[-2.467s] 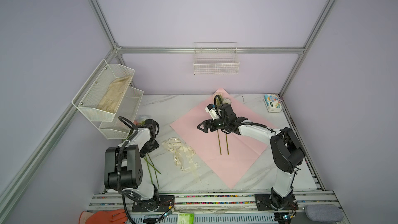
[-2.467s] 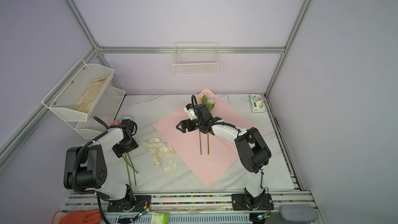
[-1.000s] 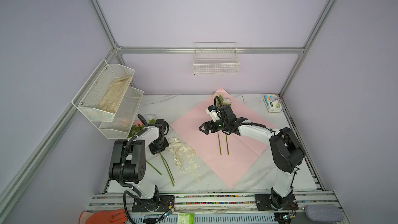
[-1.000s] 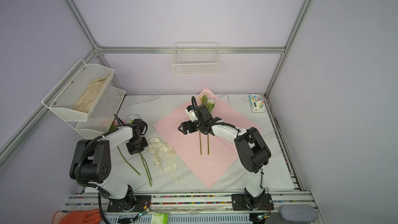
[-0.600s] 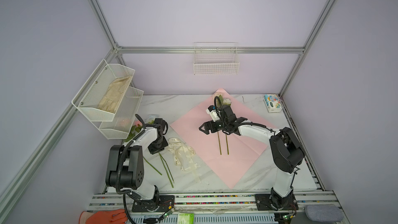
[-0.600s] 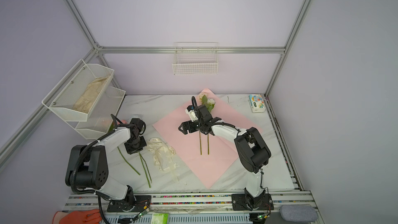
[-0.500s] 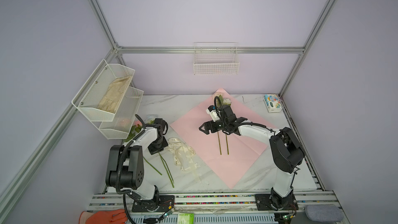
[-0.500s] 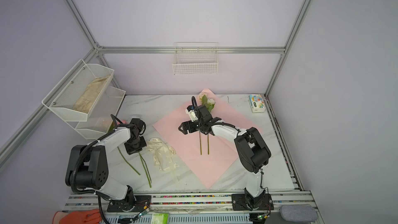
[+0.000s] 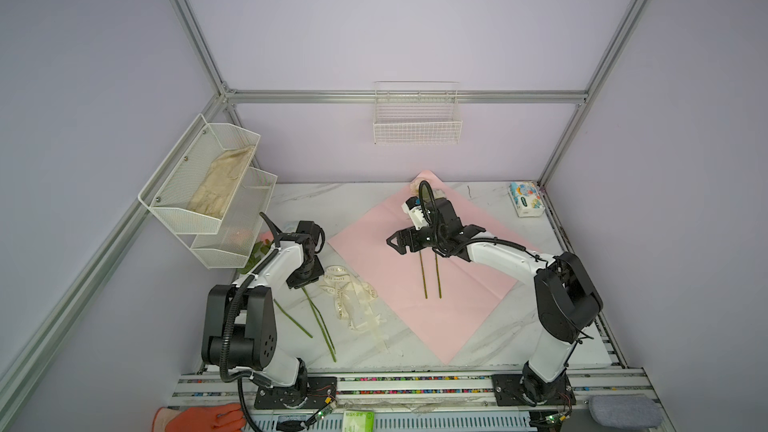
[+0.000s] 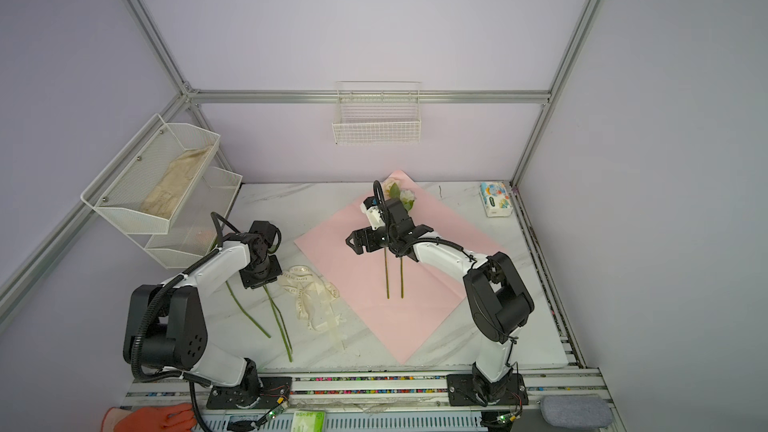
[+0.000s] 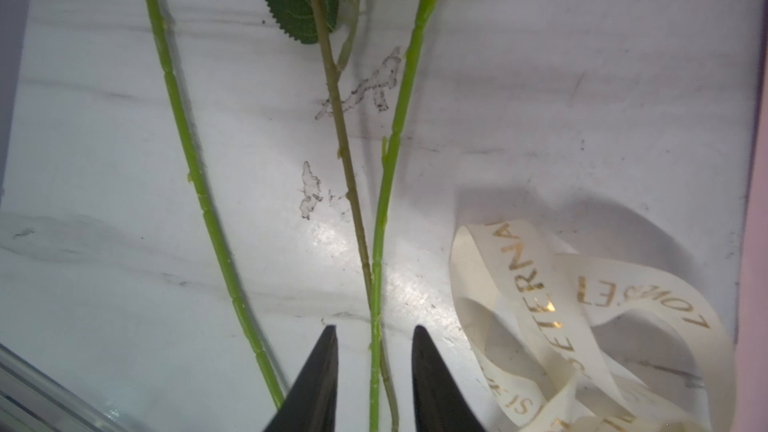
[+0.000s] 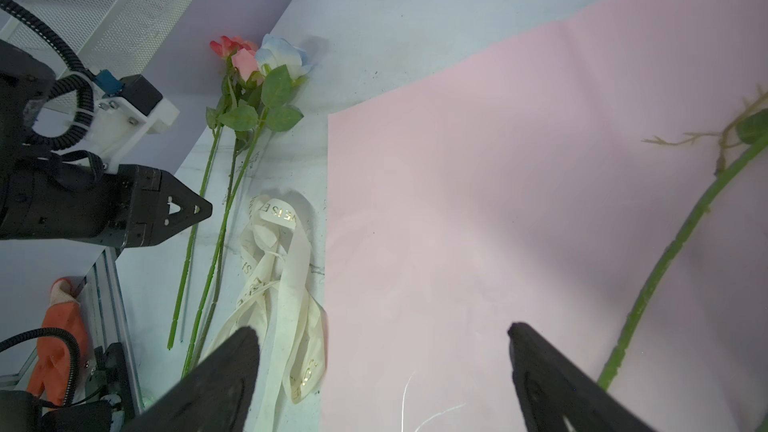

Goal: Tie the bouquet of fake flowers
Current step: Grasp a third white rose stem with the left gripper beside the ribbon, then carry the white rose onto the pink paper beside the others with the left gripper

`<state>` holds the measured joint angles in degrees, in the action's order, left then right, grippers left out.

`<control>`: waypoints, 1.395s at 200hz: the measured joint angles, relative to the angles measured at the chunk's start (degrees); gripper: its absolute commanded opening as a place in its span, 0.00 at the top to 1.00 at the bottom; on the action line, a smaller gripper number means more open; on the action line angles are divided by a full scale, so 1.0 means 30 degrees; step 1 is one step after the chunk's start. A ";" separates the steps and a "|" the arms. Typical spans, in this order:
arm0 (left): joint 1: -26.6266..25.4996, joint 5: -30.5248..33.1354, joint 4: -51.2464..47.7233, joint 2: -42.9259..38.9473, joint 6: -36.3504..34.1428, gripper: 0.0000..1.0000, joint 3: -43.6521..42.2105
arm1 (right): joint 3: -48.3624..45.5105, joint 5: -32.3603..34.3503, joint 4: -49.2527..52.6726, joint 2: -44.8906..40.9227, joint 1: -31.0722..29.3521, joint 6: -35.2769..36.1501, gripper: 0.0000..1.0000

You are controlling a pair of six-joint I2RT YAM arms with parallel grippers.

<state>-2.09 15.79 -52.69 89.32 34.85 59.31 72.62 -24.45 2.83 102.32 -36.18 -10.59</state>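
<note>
My left hand [image 11: 374, 330] is slightly spread around two green stems of the loose fake flowers [image 12: 243, 116], red, pink and pale blue, lying on the counter [image 11: 540, 97]. The cream ribbon [image 11: 523, 268] reads "ETERNA" in gold. My right hand [image 12: 382, 328] gapes wide over pink paper [image 12: 478, 201].

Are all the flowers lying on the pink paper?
No, in the right wrist view three roses lie on the white table, off the pink paper.
</note>
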 measured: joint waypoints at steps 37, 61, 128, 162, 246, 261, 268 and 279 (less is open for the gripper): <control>0.0998 0.0175 0.0328 0.1217 -0.1268 0.69 0.0933 | -0.0109 -0.0022 0.0000 0.0000 0.0000 -0.0007 0.04; 0.1479 0.0102 0.0656 0.2076 -0.2193 0.71 0.1851 | -0.0109 -0.0036 0.0000 0.0007 0.0000 -0.0015 0.04; 0.1741 -0.0517 0.1370 0.4670 -0.3803 0.76 0.3898 | -0.0109 -0.0102 0.0000 0.0299 0.0000 -0.0036 0.04; 0.1741 -0.0714 0.1413 0.5501 -0.3956 0.77 0.3905 | -0.0109 -0.0102 0.0000 0.0466 0.0000 -0.0087 0.05; 0.1712 -0.0787 0.1472 0.6186 -0.4335 0.99 0.3905 | -0.0102 0.0109 0.0000 0.0510 0.0000 -0.0117 0.04; 0.1545 -0.0991 0.1384 0.5960 -0.4495 0.98 0.3905 | -0.0102 0.0444 0.0000 0.0503 0.0000 -0.0124 0.04; 0.1399 -0.1093 0.1260 0.5734 -0.4532 0.98 0.3905 | -0.0102 0.0634 0.0000 0.0503 0.0000 -0.0131 0.04; 0.1035 -0.1217 0.0809 0.5217 -0.4575 0.98 0.3971 | -0.0102 0.1027 0.0000 0.0466 0.0007 -0.0146 0.04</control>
<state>1.02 12.14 -50.26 104.97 21.12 71.22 72.31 -21.37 2.83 103.72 -36.16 -11.03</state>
